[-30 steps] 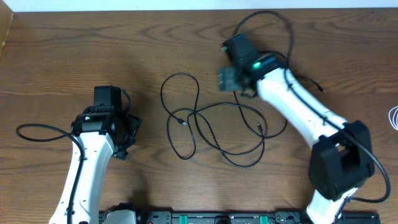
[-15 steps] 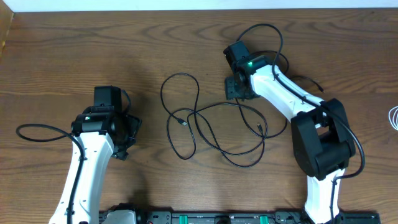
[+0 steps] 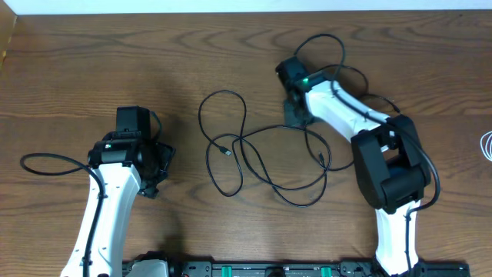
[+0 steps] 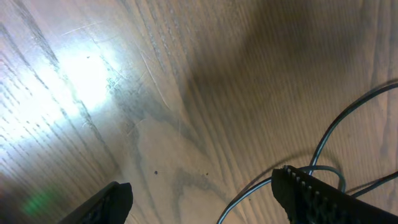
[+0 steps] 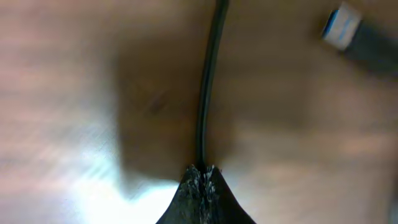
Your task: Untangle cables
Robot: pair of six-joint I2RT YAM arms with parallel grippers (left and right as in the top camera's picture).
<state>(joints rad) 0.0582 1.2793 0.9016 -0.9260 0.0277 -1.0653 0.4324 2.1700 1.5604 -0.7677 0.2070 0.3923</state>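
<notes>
Several thin black cables (image 3: 241, 140) lie looped over one another on the bench (image 3: 92, 61) between the two hands in the overhead view. The right hand (image 3: 296, 114) is down on the edge of the tangle nearest it, while the left hand (image 3: 156, 175) sits apart from the loops on their other side. A white cord (image 3: 487, 146) barely shows at the picture's edge, out beyond the right arm. From the left wrist, the left hand (image 4: 199, 183) is released, fingers spread with a thin cord crossing the wood between them; it curves just beside one finger, and I cannot tell whose it is. From the right wrist, the right hand (image 5: 200, 174) is clenched on one black strand (image 5: 208, 81) that runs straight away from its fingertips, with a plug end (image 5: 342, 28) lying ahead and off to one side. Cords this thin are likely light, limp and slippery, so they drag rather than push. A pinch near a free plug end, pulled gently, seems the safest hold, since a hard tug could tighten a crossing.
</notes>
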